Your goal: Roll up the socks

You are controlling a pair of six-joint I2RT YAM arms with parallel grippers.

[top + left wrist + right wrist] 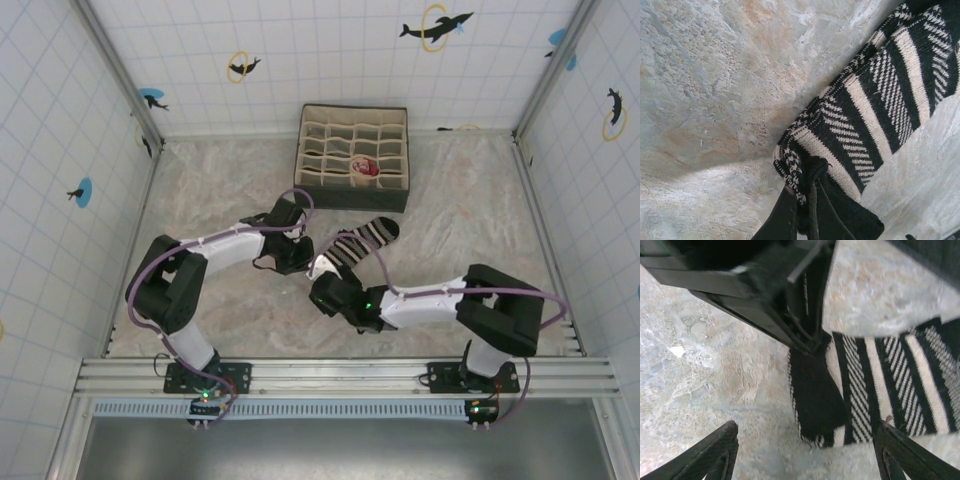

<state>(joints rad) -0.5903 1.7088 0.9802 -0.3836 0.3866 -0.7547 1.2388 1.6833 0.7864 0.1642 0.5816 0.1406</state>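
left gripper [802,200] clamped on striped sock [875,115] (end corner) | right gripper [806,442] spread wide, straddling sock end

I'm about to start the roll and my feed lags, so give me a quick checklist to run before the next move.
1. Grip: left claw shut on the end of the sock: ok.
2. Ready: right claw open, fingers either side of that end: ok.
3. Lie: sock flat on the table: ok from the top view.
4. Clearance between the claws: cannot tell; they crowd together.
5. Other sock stowed: cannot tell; a tan-red bundle sits in a compartment of the box.
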